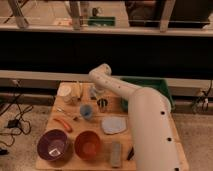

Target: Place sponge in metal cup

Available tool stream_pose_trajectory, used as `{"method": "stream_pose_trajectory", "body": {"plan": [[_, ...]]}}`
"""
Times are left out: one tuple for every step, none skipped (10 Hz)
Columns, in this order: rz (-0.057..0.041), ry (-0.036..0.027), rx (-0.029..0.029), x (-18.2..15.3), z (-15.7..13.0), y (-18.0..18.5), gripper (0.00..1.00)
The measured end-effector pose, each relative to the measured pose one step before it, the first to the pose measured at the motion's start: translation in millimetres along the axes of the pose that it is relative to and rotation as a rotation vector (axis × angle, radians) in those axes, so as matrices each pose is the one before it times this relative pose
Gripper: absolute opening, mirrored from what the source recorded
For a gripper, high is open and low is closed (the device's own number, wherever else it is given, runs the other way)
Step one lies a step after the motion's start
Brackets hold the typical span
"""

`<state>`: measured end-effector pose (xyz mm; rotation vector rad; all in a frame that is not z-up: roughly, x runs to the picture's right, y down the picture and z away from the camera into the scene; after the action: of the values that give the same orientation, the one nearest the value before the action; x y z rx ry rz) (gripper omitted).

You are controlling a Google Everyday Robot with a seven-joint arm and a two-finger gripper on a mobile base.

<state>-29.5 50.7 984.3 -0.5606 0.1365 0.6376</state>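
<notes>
Wooden table [107,139]: metal cup [102,104] upright, closed jaws just behind.

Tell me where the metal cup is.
In the camera view, the metal cup stands near the middle of the wooden table, just right of the blue cup, with the tool just behind it.
</notes>
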Motion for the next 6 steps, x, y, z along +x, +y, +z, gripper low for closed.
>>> {"method": "stream_pose_trajectory", "body": {"plan": [[-0.0007,0.00656,0.00237,-0.7,3.53,-0.26,0.01],[-0.00442,-0.00219,0.00553,-3.83,4.3,0.35,0.01],[-0.00003,-0.00257,0.00155,-0.55,-1.91,-0.68,0.01],[-0.00145,-0.00076,0.0003,-0.38,-2.52,0.21,0.01],[-0.00011,-0.00011,-0.00118,-0.07,-0.43,0.43,0.01],[0.0,-0.00002,-0.00067,-0.11,0.01,0.26,0.01]]}}
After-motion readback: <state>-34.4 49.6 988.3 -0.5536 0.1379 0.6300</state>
